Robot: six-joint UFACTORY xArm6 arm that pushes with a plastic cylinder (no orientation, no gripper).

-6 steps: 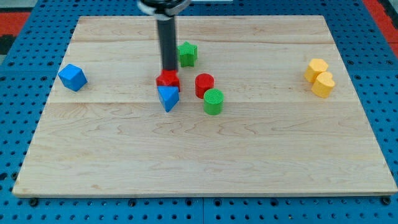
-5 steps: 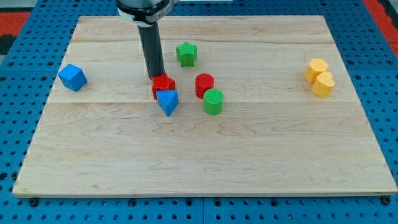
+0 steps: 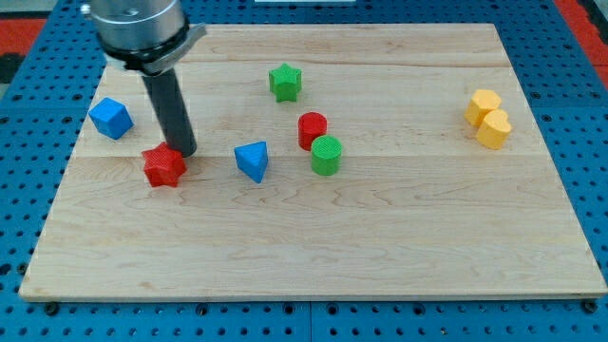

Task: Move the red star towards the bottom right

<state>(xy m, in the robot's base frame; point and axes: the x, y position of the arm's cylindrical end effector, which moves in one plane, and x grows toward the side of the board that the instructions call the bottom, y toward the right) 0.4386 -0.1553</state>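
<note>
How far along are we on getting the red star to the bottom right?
Nothing looks done: the red star sits left of centre, left of the blue triangular block. In hand: my tip rests at the star's upper right edge. Left: get behind it and push it across toward the view's bottom right.

A robotics lab bench or test rig. A pale wooden board [image 3: 313,237] made of joined planks lies on a blue perforated base [image 3: 28,142] with a regular grid of holes, the kind used for mounting equipment. A dark rod [image 3: 171,109] hangs from a metal robot fitting at the view's top left. Small plastic blocks, among them a green star [image 3: 284,82] and a yellow pair [image 3: 488,119], are scattered like test pieces.
</note>
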